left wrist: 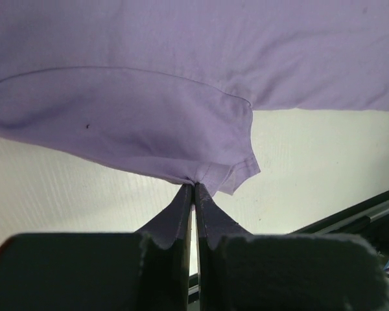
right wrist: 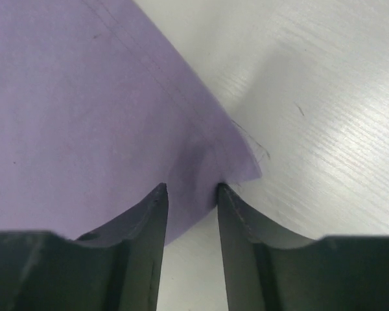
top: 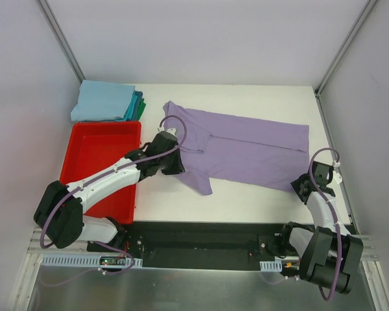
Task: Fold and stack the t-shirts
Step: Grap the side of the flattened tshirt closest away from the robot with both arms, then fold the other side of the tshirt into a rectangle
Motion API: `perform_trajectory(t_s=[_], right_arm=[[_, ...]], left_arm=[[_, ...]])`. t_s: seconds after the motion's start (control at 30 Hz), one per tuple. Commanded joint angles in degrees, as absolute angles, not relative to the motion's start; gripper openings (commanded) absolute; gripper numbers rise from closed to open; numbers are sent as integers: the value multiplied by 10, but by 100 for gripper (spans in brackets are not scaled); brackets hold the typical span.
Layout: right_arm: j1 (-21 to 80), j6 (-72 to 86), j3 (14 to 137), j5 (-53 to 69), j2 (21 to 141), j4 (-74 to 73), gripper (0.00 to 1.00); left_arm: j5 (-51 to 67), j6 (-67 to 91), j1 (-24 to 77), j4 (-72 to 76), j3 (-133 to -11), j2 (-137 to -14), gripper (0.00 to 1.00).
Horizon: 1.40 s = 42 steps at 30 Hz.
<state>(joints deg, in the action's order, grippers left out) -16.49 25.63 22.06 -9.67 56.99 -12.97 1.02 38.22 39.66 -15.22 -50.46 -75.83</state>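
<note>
Shirt (top: 253, 148), the purple one, is lying flat on the table (top: 246, 194). Left gripper (left wrist: 194, 188) is pinching its sleeve edge, and the right gripper (right wrist: 191, 189) has its jaws apart around the near right corner.

White wood-grain table (top: 246, 201), pale grey walls (top: 214, 39), even light

Red plastic bin (top: 94, 152) sits on the left side of the white tabletop (top: 246, 197), long side running front to back. A black mounting plate (top: 201, 241) runs along the near edge, with plain pale walls (top: 201, 39) all around.
</note>
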Motion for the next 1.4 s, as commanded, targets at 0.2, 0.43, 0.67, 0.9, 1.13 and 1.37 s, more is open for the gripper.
perform_trajectory(t_s=[0.2,0.43,0.67,0.9,1.13,1.37], right_arm=[[-170,238,230,-97,579,-129,14],[-170,214,243,-88,577,-121,0],[-170,183,255,-66,563,-121,0],[-170,167,285,-58,562,-125,0],[-169,163,322,-55,592,-131,0],[-169,169,377,-40,650,-121,0]], left_arm=[[4,360,381,-134,-541,-742,0],[-13,347,371,-127,-555,-743,0],[-15,337,362,-115,-566,-744,0],[-14,314,347,-105,-598,-751,0],[-7,287,323,-92,-639,-775,0],[-1,249,294,-83,-703,-828,0]])
